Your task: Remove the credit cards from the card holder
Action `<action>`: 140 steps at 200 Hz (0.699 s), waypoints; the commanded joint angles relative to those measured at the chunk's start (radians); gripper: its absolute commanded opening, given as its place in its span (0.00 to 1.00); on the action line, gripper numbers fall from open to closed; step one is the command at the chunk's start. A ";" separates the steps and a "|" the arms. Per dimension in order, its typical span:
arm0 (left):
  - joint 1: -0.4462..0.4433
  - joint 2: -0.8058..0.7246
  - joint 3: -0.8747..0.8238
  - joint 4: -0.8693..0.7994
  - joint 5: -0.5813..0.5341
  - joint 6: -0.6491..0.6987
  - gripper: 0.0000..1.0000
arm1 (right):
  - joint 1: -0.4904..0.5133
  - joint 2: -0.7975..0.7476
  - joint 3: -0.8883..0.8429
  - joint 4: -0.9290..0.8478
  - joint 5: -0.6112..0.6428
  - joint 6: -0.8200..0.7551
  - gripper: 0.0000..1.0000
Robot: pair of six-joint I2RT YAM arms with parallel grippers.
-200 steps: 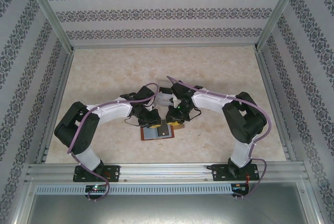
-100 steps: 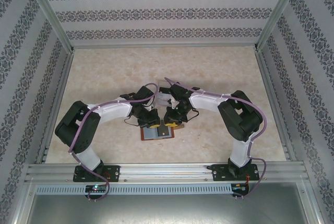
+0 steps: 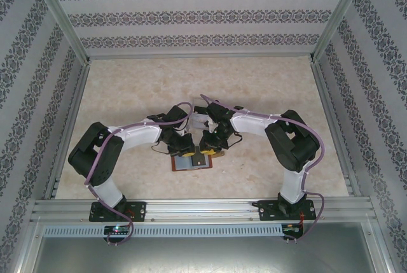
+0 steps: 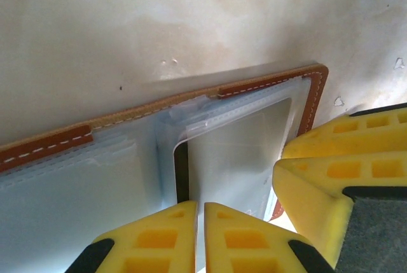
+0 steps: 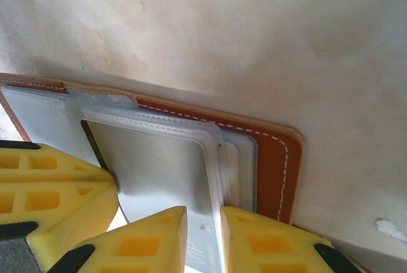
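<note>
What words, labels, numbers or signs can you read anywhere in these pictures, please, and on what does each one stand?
No text can be read in full.
Faint grey marks on the pale sheet pinched in the right tool: too blurred to read.
On the card holder: white stitching, no brand visible.
On the wallpaper: repeated ornament, no letters.

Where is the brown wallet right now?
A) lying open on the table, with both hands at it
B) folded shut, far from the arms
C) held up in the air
A: the wallet lies open on the table, pale pockets up, with the left hand and right hand down at it.
</note>
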 commanded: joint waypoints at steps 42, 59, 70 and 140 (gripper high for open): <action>0.012 0.015 0.012 -0.070 -0.031 0.035 0.14 | 0.013 0.015 0.002 -0.031 0.032 -0.010 0.23; 0.012 0.010 0.013 -0.079 -0.039 0.040 0.15 | 0.013 0.016 0.002 -0.034 0.033 -0.010 0.23; 0.011 0.010 0.016 -0.089 -0.046 0.045 0.15 | 0.013 0.014 0.002 -0.034 0.033 -0.010 0.23; 0.011 -0.009 0.036 -0.117 -0.053 0.057 0.17 | 0.012 -0.004 0.008 -0.044 0.040 -0.008 0.23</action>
